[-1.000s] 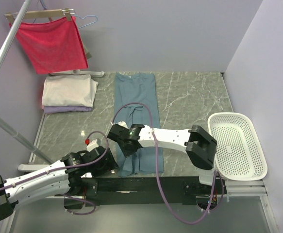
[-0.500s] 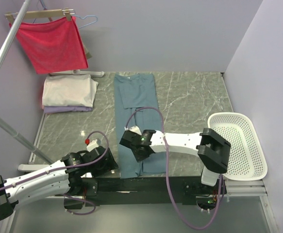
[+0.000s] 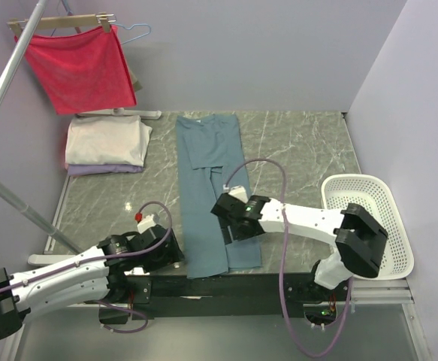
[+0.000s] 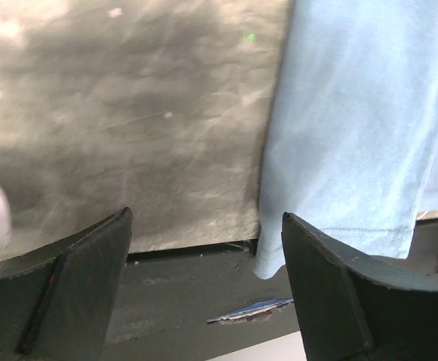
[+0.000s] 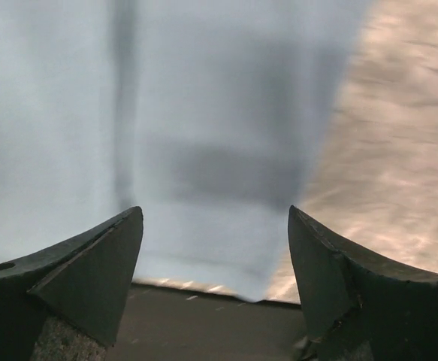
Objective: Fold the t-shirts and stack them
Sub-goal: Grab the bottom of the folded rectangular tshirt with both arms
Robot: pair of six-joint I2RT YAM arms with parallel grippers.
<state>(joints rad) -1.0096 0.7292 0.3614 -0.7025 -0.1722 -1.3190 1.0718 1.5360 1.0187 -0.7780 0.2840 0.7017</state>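
The teal-blue t-shirt (image 3: 207, 158) lies as a long narrow strip down the middle of the table, its hem reaching the near edge. My right gripper (image 3: 230, 226) hovers open over the strip's lower right part; in the right wrist view the cloth (image 5: 203, 113) fills the space beyond the open jaws (image 5: 215, 210), with nothing between them. My left gripper (image 3: 166, 252) is open at the shirt's near left corner (image 4: 354, 135), beside it and holding nothing (image 4: 206, 218). A cream-white folded t-shirt (image 3: 106, 141) rests on a lavender one (image 3: 102, 169) at the back left.
A red cloth (image 3: 80, 68) hangs on a wooden hanger at the back left, with a slanted metal rack pole (image 3: 8, 75) beside it. A white perforated basket (image 3: 365, 226) stands at the table's right edge. The dark front rail (image 4: 188, 293) runs along the near edge.
My right gripper has opened, let go of the teal shirt and shifted to the right. The shirt's lower part now lies flat as a straight strip. The left arm has barely moved.
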